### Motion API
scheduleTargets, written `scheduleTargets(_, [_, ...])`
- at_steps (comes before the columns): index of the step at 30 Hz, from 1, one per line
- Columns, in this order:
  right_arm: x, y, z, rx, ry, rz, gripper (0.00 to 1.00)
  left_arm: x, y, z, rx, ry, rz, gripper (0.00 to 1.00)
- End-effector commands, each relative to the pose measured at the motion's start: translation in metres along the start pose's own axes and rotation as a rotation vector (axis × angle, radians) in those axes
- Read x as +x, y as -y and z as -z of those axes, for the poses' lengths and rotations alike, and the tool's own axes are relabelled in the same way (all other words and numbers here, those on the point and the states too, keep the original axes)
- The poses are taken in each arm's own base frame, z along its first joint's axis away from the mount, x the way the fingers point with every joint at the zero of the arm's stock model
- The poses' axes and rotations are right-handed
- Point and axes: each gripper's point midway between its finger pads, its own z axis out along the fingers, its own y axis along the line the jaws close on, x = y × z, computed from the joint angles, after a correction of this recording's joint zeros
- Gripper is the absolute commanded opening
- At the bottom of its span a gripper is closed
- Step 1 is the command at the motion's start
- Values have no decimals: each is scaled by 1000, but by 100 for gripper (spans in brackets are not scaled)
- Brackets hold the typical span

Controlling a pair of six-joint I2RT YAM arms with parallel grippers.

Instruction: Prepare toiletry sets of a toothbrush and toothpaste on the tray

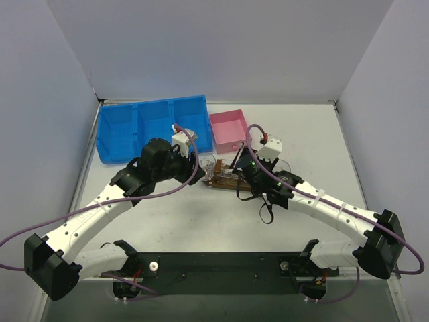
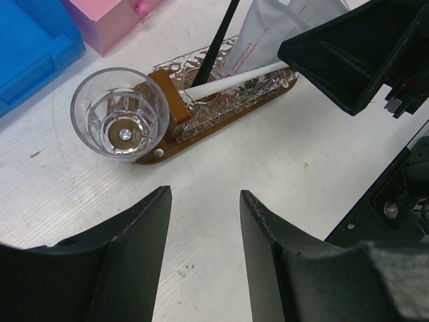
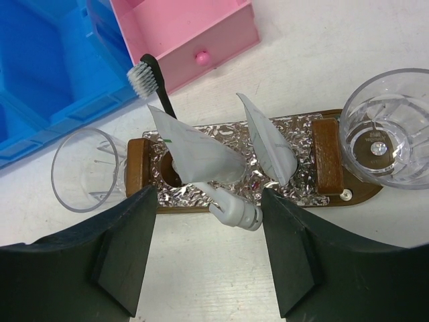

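Our right gripper (image 3: 206, 201) stands wide, empty — toothpaste (image 3: 201, 157) just ahead between its fingers, tray (image 3: 362, 198) lying crosswise; left gripper (image 2: 204, 201), part-open, empty, faces one tray end.

Tray (image 3: 355, 196): cups (image 3: 385, 134) at both ends; tubes (image 3: 198, 157) and leaning toothbrushes (image 3: 157, 84) crowd the middle. Behind: pink box (image 3: 188, 33), blue bin (image 3: 47, 74). Near side: bare table (image 3: 201, 282), passable.

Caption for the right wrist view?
Open fingers over tray holding two tubes and two toothbrushes, with an empty cup at each end.
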Motion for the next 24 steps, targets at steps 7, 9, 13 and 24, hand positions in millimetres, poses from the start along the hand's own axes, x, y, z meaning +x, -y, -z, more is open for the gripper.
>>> scheduleTargets(7, [-31,7,14,33,63,-15,61,-13,3,1,16,55,-4,56])
scheduleTargets(9, [-35,11,17,48,73,-11,61,-14,4,1,17,56,-6,56])
scheduleTargets(13, [-45,23,23,86,104,-9,61,-15,3,3,12,61,-6,56])
scheduleTargets(24, [-83,76,21,158,103,-8,61,-22,-31,15,-119,102,100,56])
